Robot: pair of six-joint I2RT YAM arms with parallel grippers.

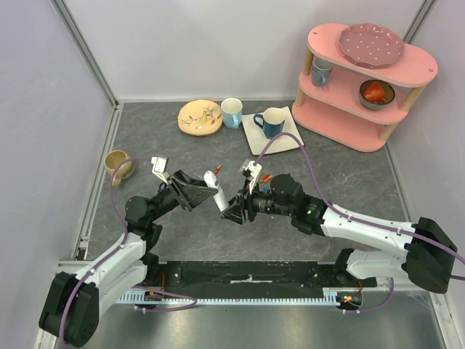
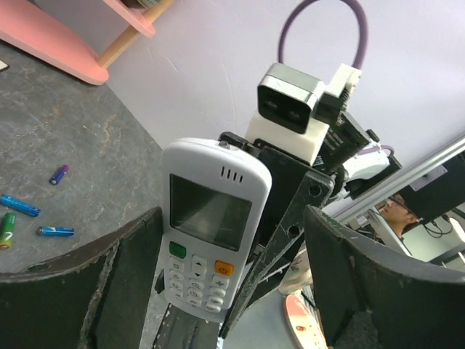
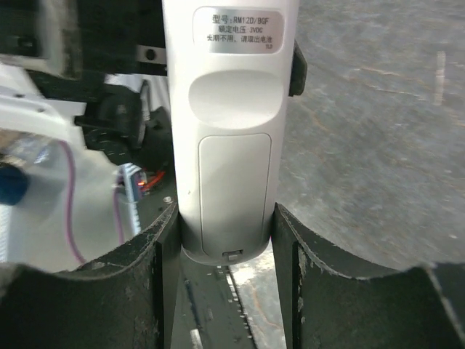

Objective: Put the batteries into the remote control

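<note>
The white remote control [image 1: 216,190] is held off the table between my two arms. In the right wrist view its back [image 3: 231,109] faces the camera, with a printed label and the closed battery cover [image 3: 234,193]. My right gripper [image 3: 225,212] is shut on its lower end, one finger on each side. The left wrist view shows its screen and buttons [image 2: 209,225] between the wide-spread fingers of my open left gripper [image 2: 232,218]; the left finger [image 2: 131,269] lies beside it. Several batteries lie on the table: blue [image 2: 19,206], green [image 2: 7,229], blue [image 2: 56,231], purple-tipped [image 2: 59,174].
A beige cup [image 1: 118,163] stands far left. A patterned plate [image 1: 200,116], a light mug [image 1: 232,113] and a blue mug on a white tray [image 1: 283,142] stand at the back. A pink shelf unit [image 1: 367,87] fills the back right corner.
</note>
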